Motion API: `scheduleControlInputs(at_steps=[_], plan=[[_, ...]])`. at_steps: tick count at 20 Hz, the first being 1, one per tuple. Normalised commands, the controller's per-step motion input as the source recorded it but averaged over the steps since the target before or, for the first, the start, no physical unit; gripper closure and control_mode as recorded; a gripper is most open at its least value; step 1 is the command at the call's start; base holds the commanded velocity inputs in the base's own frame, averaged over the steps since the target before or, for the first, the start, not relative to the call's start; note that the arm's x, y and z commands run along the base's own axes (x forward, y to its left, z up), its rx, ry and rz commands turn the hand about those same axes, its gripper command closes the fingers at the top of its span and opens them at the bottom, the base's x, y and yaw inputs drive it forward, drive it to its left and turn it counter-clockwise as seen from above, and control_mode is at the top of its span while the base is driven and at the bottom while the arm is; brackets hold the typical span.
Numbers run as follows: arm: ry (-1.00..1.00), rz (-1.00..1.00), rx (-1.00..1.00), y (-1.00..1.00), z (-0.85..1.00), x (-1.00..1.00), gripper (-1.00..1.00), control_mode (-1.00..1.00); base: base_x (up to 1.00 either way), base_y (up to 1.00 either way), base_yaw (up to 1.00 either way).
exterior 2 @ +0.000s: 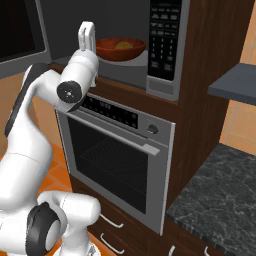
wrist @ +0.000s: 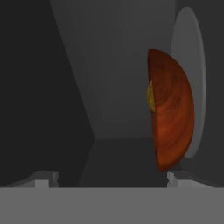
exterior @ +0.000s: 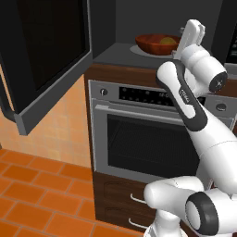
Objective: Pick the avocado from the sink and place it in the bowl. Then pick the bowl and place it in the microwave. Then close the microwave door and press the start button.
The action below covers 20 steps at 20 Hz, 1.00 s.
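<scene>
The reddish-brown bowl (exterior: 155, 45) (exterior 2: 121, 49) stands inside the open microwave (exterior 2: 135, 20), with the yellow-green avocado (exterior: 167, 41) (exterior 2: 123, 45) lying in it. In the rolled hand view the bowl (wrist: 174, 113) and avocado (wrist: 150, 96) sit at the right, on the pale turntable (wrist: 194, 65). My gripper (exterior: 189, 33) (exterior 2: 88, 33) (wrist: 109, 178) hovers at the cavity mouth just beside the bowl, open, with nothing between its fingers. The microwave door (exterior: 46, 55) (exterior 2: 20, 30) is swung wide open to the left. The sink is out of view.
The microwave's keypad panel (exterior 2: 164, 40) is right of the cavity. Below it a steel oven (exterior: 139, 134) (exterior 2: 117, 150) with a handled glass door, then wooden drawers (exterior: 120, 203). A dark stone counter (exterior 2: 220, 195) lies at the lower right. Orange tiled floor (exterior: 32, 199) is at the left.
</scene>
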Motion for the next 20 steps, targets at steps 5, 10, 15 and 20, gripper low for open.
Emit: scheduleControlInputs(at_steps=[5,10,15,20], plan=[[0.22,0.07,-0.01,0.19,0.34,-1.00,-1.00,-1.00,0.00,0.00,0.00],[0.06,0.08,0.00,0.39,0.00,-1.00,-1.00,-1.00,0.00,0.00,0.00],[0.00,0.02,0.00,0.64,-0.07,-1.00,-1.00,-1.00,0.00,0.00,0.00],[-0.01,0.00,0.00,0.67,-0.18,-1.00,-1.00,-1.00,0.00,0.00,0.00]])
